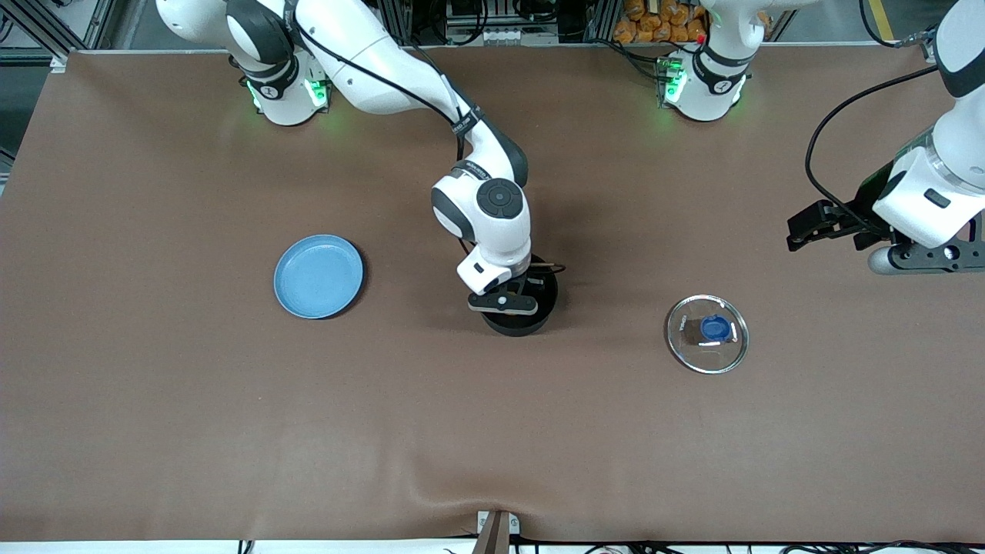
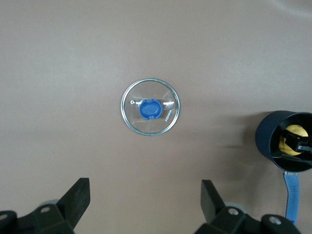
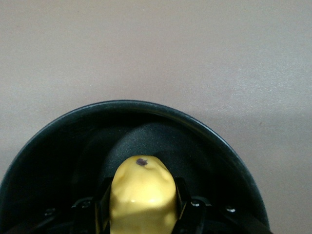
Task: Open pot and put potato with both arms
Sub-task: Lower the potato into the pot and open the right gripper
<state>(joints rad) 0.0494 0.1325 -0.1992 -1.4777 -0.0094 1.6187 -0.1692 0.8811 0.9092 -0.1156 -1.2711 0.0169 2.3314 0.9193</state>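
While the brown bench [image 1: 154, 423] carries everything, the right arm [image 1: 400, 69] reaches over its middle and the left arm [image 1: 943, 177] waits high over its own end. A blue plate [image 1: 318, 276] lies toward the right arm's end. The black pot [image 1: 527, 319] stands uncovered (its glass lid [image 1: 707, 333] lies apart, toward the left arm's end). The right end effector [image 3: 143, 214], lowered into the pot, clamps the potato [image 3: 143, 195]; the left end effector [image 2: 145, 202] hangs spread wide over the lid.

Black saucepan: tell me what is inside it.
The oval yellow potato, clamped in the right pincer, is inside the black saucepan. The pan floor beneath it is hidden.
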